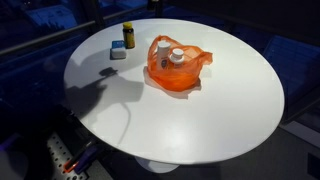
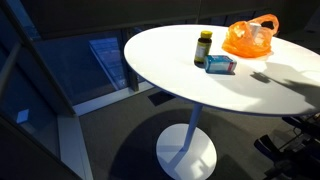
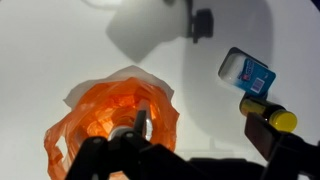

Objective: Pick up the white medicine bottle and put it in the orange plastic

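The orange plastic bag (image 1: 178, 72) lies open on the round white table (image 1: 230, 110) and shows in both exterior views (image 2: 248, 40). Two white medicine bottles stand inside it. In the wrist view the bag (image 3: 100, 110) is below and to the left, and the bottles are mostly hidden behind my left finger. My gripper (image 3: 215, 140) is open and empty, high above the table, with one finger over the bag and the other near the yellow-capped bottle. The gripper itself is out of both exterior views; only its shadow falls on the table.
A dark bottle with a yellow cap (image 1: 128, 36) (image 2: 204, 47) (image 3: 268, 112) and a small blue and white box (image 1: 118, 50) (image 2: 221, 65) (image 3: 247, 73) stand beside the bag. The table has a single pedestal base (image 2: 187, 150).
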`<state>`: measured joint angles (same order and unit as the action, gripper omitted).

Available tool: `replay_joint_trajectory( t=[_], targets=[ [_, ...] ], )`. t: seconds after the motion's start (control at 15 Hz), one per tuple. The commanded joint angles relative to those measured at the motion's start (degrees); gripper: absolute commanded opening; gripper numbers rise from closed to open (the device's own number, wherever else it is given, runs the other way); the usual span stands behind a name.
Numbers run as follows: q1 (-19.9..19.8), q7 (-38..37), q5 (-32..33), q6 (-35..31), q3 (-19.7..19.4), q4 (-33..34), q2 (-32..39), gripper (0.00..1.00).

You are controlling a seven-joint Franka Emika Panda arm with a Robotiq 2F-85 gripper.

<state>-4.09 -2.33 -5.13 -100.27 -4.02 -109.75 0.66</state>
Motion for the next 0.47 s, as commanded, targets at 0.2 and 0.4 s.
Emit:
replay_joint_trajectory(
  t=[0.2,0.4],
  targets=[
    [0.32,-3.99,5.94,7.87,0.2,4.06,-1.29,1.0],
    [0.17,-2.52,4.91,6.31,0.04,3.03,-1.06,1.0]
  ],
)
